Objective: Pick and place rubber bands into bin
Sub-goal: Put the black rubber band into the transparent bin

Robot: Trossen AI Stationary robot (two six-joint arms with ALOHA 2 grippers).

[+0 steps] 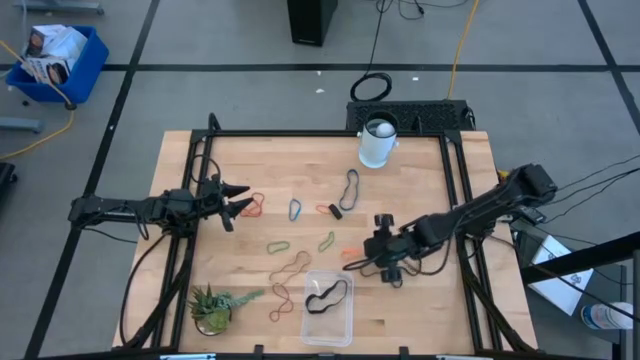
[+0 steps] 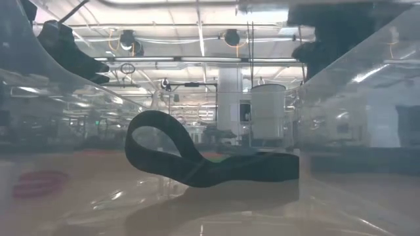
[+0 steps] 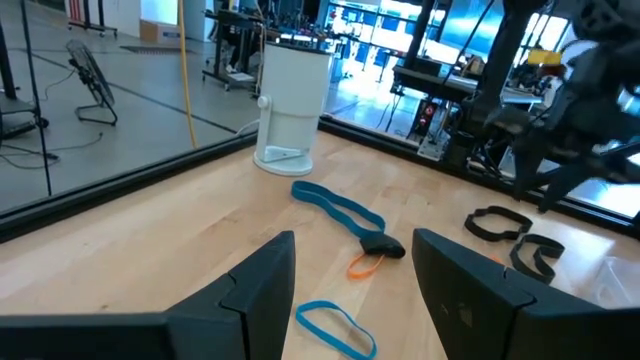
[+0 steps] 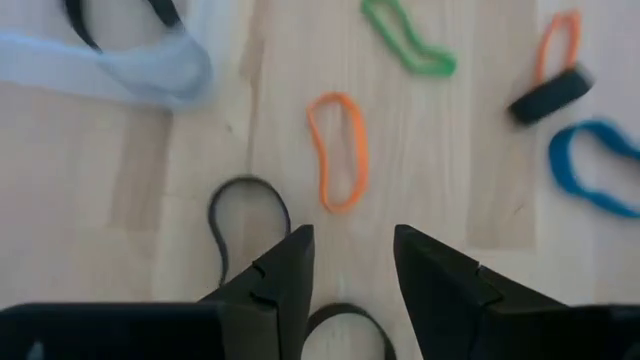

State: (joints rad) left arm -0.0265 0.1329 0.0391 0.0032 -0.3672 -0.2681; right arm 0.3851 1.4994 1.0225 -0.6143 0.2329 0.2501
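High view: right gripper [image 1: 352,262] — fingers apart (nothing held) — beside the bin [image 1: 328,308].

2 black jointed arms w/ trailing black cables, each claw w/ angular dark fingers.

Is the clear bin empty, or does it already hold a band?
Not empty: one black rubber band lies inside the clear bin, also seen close up in the low view.

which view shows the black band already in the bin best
The low view: it looks through the clear bin wall and the black band fills the frame, its loop standing up. The high view shows it small inside the bin. The wrist views do not clearly show it.
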